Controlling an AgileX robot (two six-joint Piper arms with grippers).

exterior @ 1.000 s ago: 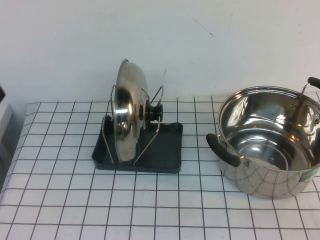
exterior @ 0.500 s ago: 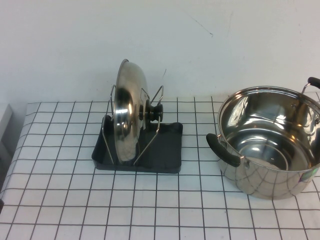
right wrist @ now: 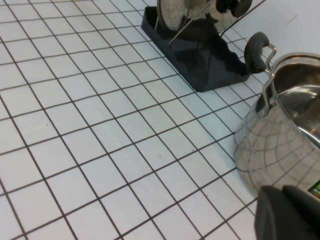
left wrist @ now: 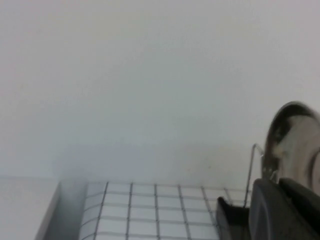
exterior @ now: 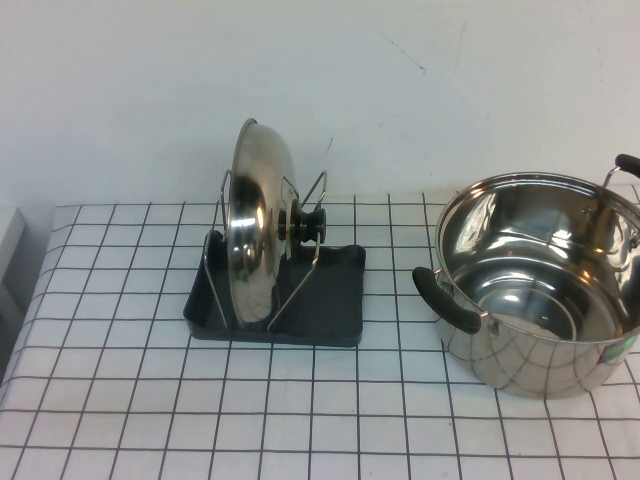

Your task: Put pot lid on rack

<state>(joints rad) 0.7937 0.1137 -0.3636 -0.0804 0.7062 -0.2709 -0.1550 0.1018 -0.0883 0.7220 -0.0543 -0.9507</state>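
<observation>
The shiny steel pot lid (exterior: 255,225) stands upright on edge between the wire loops of the dark grey rack (exterior: 335,295), its black knob (exterior: 305,225) facing right. No gripper touches it. Neither gripper shows in the high view. In the left wrist view my left gripper (left wrist: 279,187) is shut and empty, off to the left of the lid (left wrist: 295,130) and rack (left wrist: 230,220). In the right wrist view my right gripper (right wrist: 286,194) is shut and empty, low over the table near the front, with the rack (right wrist: 210,60) and lid (right wrist: 175,12) farther off.
A deep steel pot (exterior: 540,290) with black side handles stands at the right of the checked tablecloth; it also shows close to my right gripper in the right wrist view (right wrist: 290,120). A white wall runs behind the table.
A dark part of the left arm at the high view's left edge has dropped back and left the view. The lid, rack and pot have not moved.
</observation>
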